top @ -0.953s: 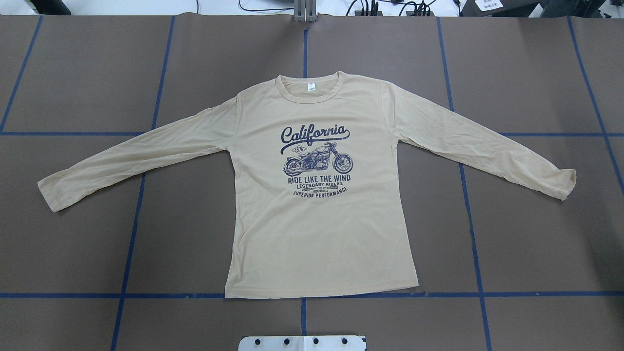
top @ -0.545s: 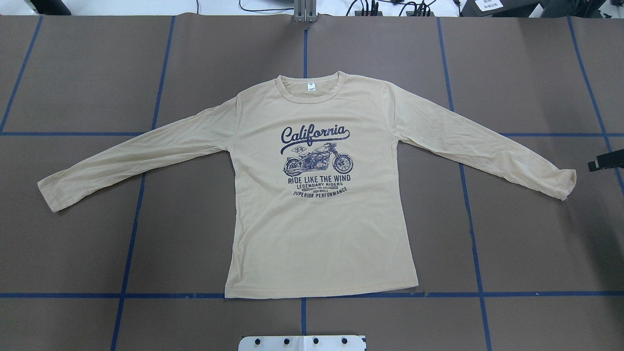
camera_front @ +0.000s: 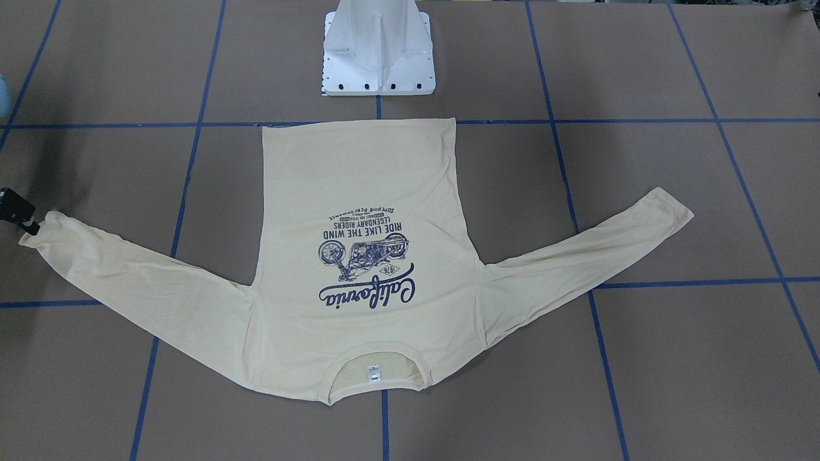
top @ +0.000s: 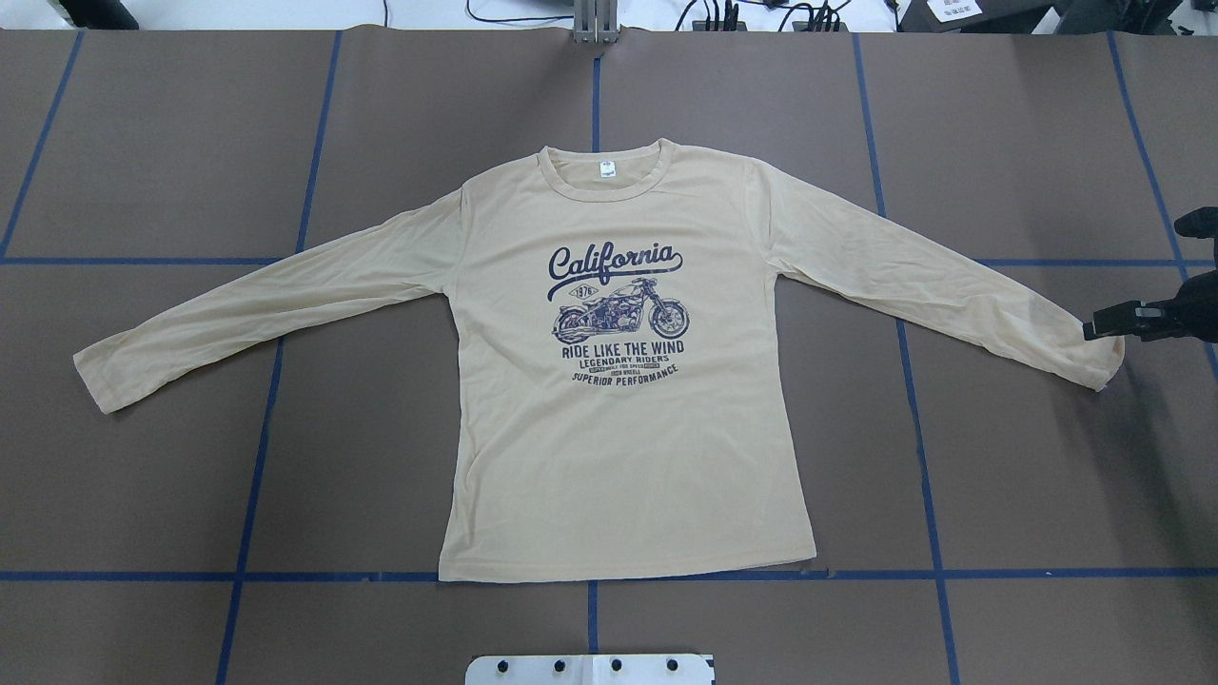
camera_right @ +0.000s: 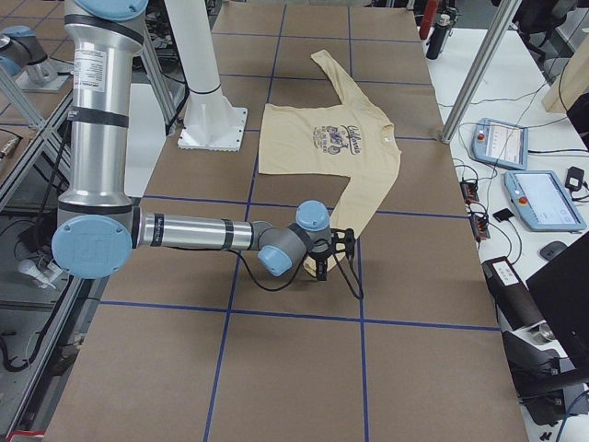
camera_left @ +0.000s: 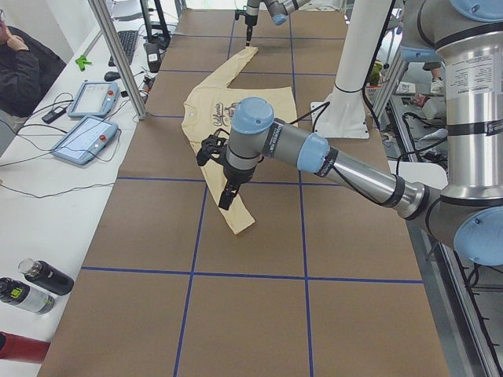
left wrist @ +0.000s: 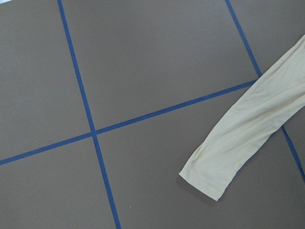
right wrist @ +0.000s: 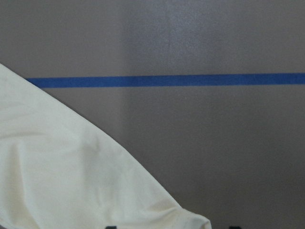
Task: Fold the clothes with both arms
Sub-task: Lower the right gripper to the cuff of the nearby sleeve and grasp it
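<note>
The cream-yellow long-sleeved T-shirt [top: 618, 457] lies flat and print-up on the brown table, sleeves spread out; it also shows in the front view [camera_front: 359, 173]. My right gripper [top: 1094, 331] is at the right sleeve's cuff [top: 1104, 360], at the front view's left edge [camera_front: 25, 221]. In the right wrist view the cuff [right wrist: 71, 181] fills the lower left and two fingertips just show apart at the bottom edge, so it is open and empty. My left gripper [camera_left: 226, 203] hovers over the left sleeve's cuff [left wrist: 209, 176]; I cannot tell its jaws.
The white pedestal base [top: 590, 669] stands at the near table edge, just behind the shirt's hem. Blue tape lines [top: 257, 447] grid the table. Tablets [camera_left: 82, 137] and bottles [camera_left: 43, 276] lie on the side bench beyond the far table edge.
My right gripper has come in from the overhead view's right edge and moved left up to the right cuff. The shirt has not moved.
</note>
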Available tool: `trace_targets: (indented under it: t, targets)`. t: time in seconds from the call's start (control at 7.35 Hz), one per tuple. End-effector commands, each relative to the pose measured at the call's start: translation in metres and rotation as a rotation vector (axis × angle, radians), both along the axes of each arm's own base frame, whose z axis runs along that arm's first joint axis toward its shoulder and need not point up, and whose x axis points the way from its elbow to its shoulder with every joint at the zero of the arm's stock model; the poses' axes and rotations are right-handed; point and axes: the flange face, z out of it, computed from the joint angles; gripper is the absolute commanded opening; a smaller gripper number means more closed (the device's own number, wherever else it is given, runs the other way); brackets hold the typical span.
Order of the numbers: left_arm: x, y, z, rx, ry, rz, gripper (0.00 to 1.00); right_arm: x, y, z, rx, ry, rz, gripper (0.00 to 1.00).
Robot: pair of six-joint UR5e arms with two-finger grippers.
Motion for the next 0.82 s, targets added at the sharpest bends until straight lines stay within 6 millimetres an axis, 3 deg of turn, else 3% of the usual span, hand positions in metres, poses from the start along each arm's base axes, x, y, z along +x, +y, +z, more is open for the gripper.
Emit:
trace_targets:
  t: [0.0,0.27,0.41,0.54,0.68]
  targets:
    - [0.0000,0.0008,0.0010,-0.002,0.000,0.000,1.00,-0.0064,0.0051,0.0107,-0.007,0.031,0.010,0.72]
    - [0.0000,0.0017,0.0023,-0.004,0.000,0.001,1.00,-0.0106,0.0046,0.0157,-0.014,0.037,0.005,0.60]
    - [0.0000,0.0019,0.0016,-0.003,0.000,0.001,1.00,-0.0120,0.0037,0.0153,-0.016,0.036,0.006,0.48]
    - [0.0000,0.0019,0.0016,-0.003,0.000,0.001,1.00,-0.0125,0.0031,0.0143,-0.017,0.033,0.008,0.29]
    - [-0.0007,0.0020,0.0016,-0.003,0.000,0.000,1.00,-0.0127,0.0031,0.0134,-0.017,0.031,0.007,0.00]
